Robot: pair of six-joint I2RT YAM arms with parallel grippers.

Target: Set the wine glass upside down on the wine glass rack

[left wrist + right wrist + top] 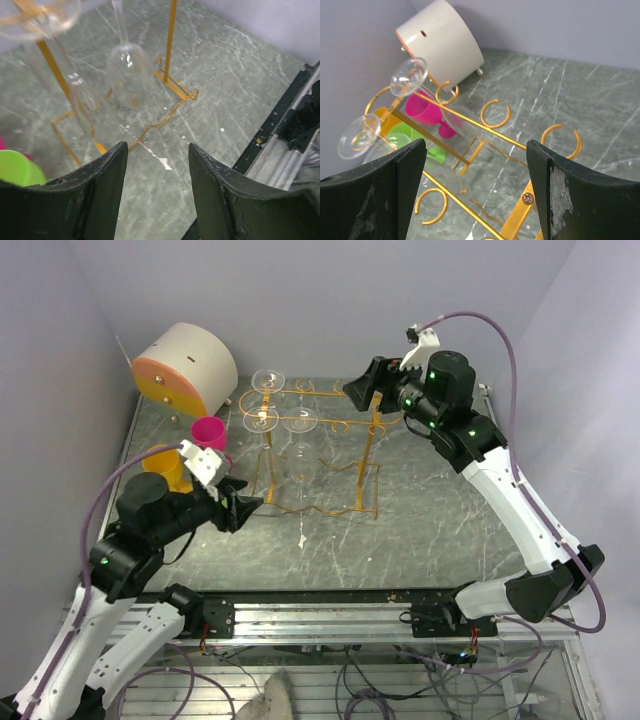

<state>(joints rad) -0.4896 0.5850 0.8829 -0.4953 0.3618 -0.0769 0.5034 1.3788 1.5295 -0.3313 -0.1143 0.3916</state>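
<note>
The gold wire wine glass rack (335, 425) stands mid-table. Three clear wine glasses hang upside down at its left end, their feet on the top frame: one at the back (268, 380), one in front (262, 419), one beside it (300, 421). My left gripper (244, 504) is open and empty, raised high by the rack's left end. In the left wrist view the gripper (157, 146) faces two hanging bowls (129, 75). My right gripper (357, 390) is open and empty above the rack's right end. The right wrist view shows the gripper (476, 144) over empty loop hooks (496, 113) and two glass feet (409, 75).
A beige drum-shaped box with an orange face (187, 368) sits at the back left. A pink cup (209, 432), an orange cup (165, 468) and a green cup (17, 168) stand left of the rack. The rack's wire base (320, 502) spreads over the marble. Walls close in on three sides.
</note>
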